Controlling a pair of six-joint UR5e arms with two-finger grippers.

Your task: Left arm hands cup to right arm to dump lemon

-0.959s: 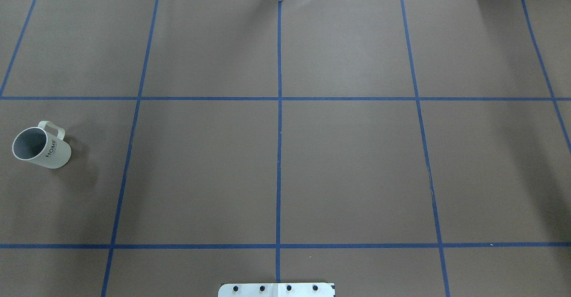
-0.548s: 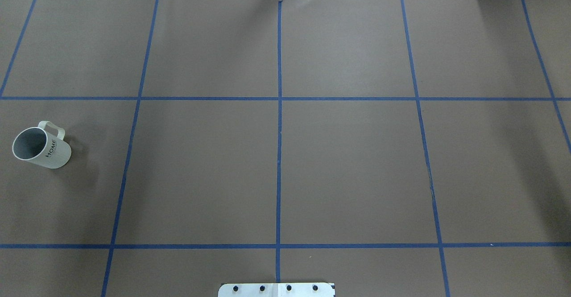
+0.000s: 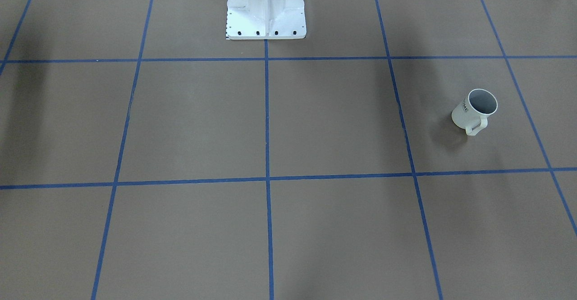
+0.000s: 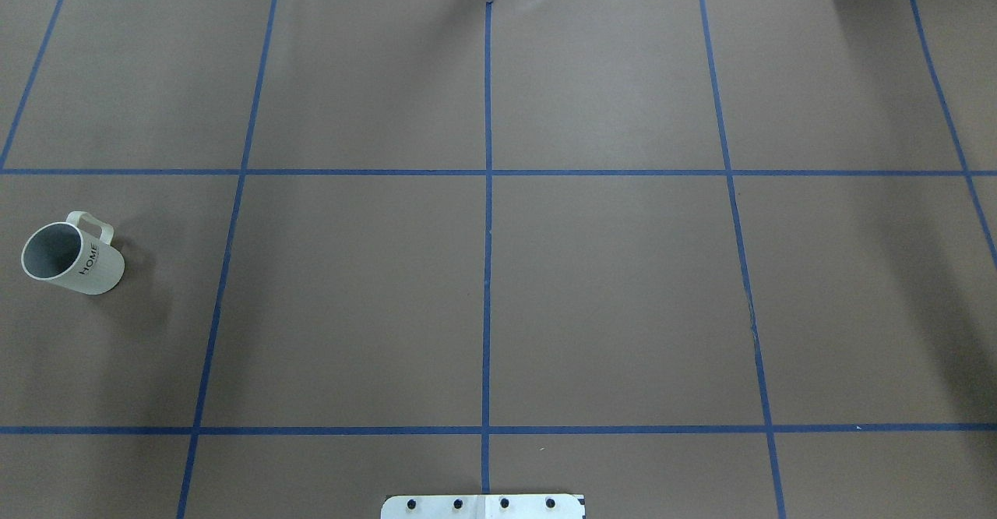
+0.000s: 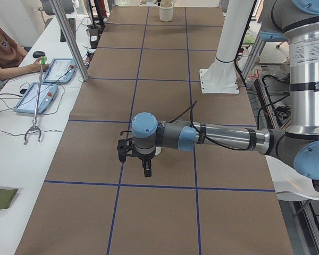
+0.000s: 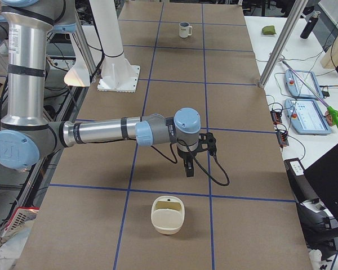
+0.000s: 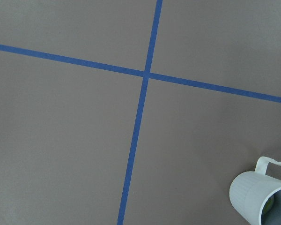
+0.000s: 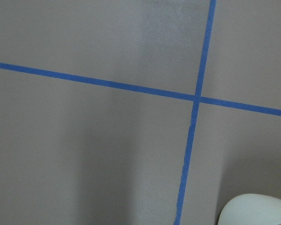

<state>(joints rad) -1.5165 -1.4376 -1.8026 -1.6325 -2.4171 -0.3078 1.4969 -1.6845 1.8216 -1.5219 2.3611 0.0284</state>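
The left gripper (image 5: 144, 167) hangs from its arm above the brown table (image 4: 607, 285), fingers pointing down. It shows only in the view from the table's left end, and the fingers stand fully open. Nothing can be seen held in it, and it touches nothing on the table. The right gripper (image 6: 188, 167) also points down over the table and shows only from the right end; it is fully open too, and nothing can be seen in its fingers.

There are two arms and one cup (image 4: 86, 263). One lemon slice (image 7: 270, 204) shows only as a yellow-green sliver inside the cup. One cream tub (image 6: 168, 215) sits on the table.

The cup (image 3: 466, 114) stands upright on the table on the robot's left side, in the middle row of taped squares. Its handle points away from the robot. In the left wrist view the cup (image 7: 253, 194) sits in the lower right corner, cut by the edge, so it lies off to one side of the left gripper and apart from it. From the right end, the cup (image 6: 184, 29) is far down the table, well apart from the right gripper. The tub lies near that gripper, on the side toward the table's right end
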